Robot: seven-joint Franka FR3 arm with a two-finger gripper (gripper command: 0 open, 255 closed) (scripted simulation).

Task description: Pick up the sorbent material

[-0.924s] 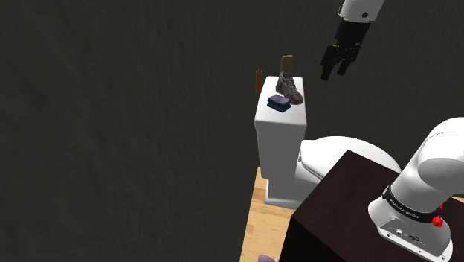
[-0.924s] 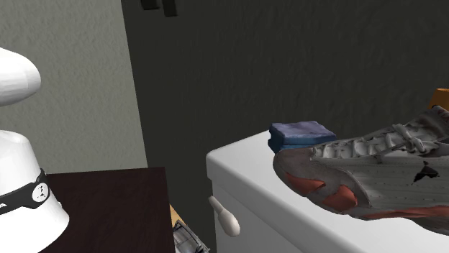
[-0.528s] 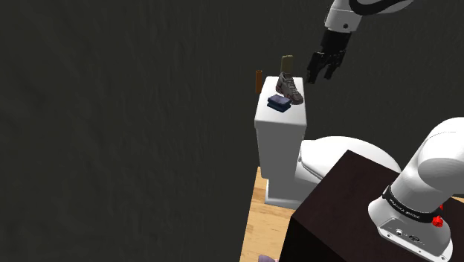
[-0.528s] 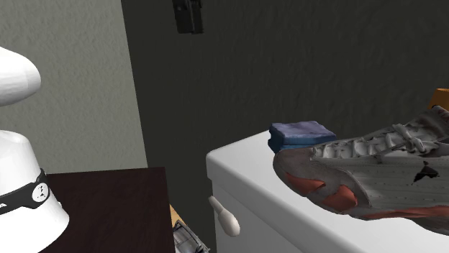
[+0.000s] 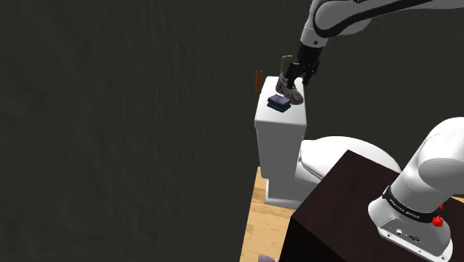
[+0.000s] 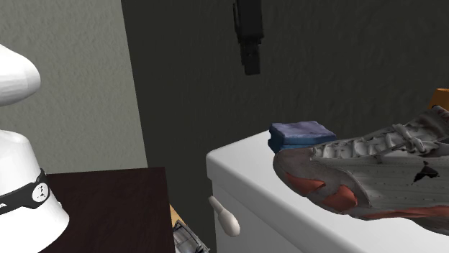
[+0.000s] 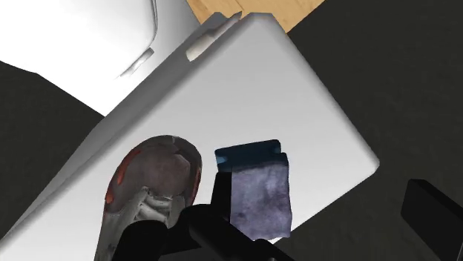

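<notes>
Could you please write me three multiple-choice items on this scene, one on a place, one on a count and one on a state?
1. The blue pad lies: A on the white tank lid beside the shoe; B inside the shoe; C on top of the shoe.
2. Shoes on the lid: A one; B two; C three.
3. The end effector is: A shut on the pad; B open, above the lid; C shut on the shoe.

Answers:
1 A: the wrist view shows it flat on the lid next to the shoe's toe.
2 A: a single grey and red shoe lies there.
3 B: its fingers stand apart, and the second exterior view shows it hanging above the pad.
</notes>
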